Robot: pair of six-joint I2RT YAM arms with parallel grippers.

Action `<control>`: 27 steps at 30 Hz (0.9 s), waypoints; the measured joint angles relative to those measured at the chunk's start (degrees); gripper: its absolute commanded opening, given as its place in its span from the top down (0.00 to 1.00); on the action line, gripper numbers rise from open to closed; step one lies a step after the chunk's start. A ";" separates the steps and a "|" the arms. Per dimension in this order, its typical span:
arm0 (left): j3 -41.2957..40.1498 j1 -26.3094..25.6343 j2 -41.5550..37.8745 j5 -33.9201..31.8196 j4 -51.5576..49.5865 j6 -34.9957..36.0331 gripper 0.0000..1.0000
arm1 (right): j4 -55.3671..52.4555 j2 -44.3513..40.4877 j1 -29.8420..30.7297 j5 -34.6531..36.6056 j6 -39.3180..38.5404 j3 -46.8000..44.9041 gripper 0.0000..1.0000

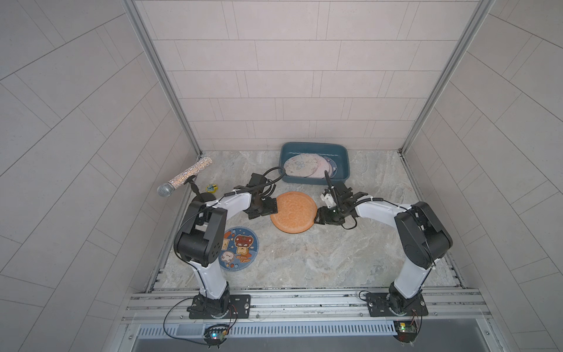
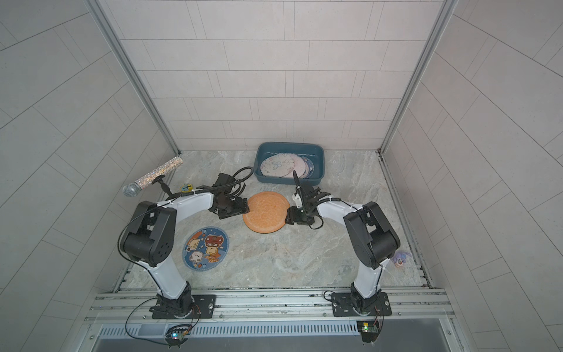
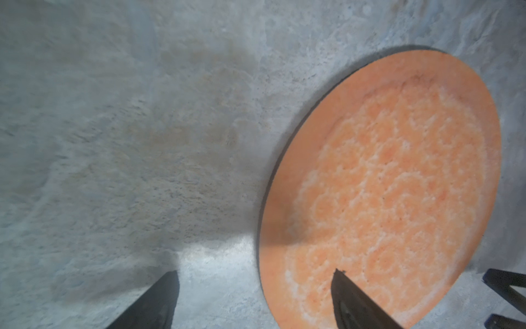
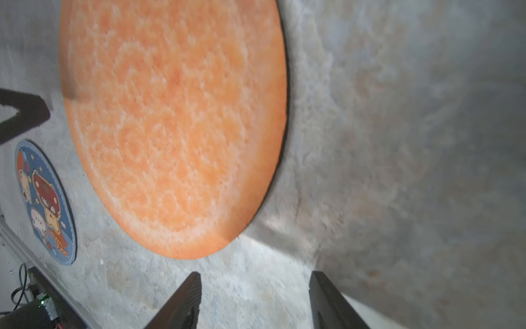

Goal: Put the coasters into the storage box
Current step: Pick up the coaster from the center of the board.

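Note:
An orange coaster (image 1: 292, 212) (image 2: 266, 212) lies flat mid-table between both grippers. My left gripper (image 1: 274, 208) (image 3: 254, 272) is open and straddles its left edge, with one finger over the orange coaster (image 3: 384, 185) and the other over bare table. At the coaster's right edge, my right gripper (image 1: 318, 215) (image 4: 254, 274) is open over bare table just short of the orange coaster (image 4: 176, 122). A blue cartoon coaster (image 1: 239, 247) (image 4: 45, 202) lies near the left arm. The teal storage box (image 1: 313, 180) (image 2: 286, 180) at the back holds several overlapping coasters (image 1: 300, 166).
A glittery microphone (image 1: 182, 178) on a black stand is at the back left, with a tiny yellow badge (image 1: 211, 188) beside it. A small purple object (image 2: 400, 259) lies by the right wall, behind the right arm. Tiled walls close in three sides.

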 measured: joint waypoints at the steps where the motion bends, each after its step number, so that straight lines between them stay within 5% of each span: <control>1: -0.33 0.00 0.07 0.09 0.46 -0.17 0.12 | -0.13 0.79 0.00 0.44 -0.15 0.79 0.36; 27: 0.04 -3.15 2.99 3.06 9.60 -3.56 0.23 | 0.26 8.61 1.38 3.04 -0.20 10.58 0.37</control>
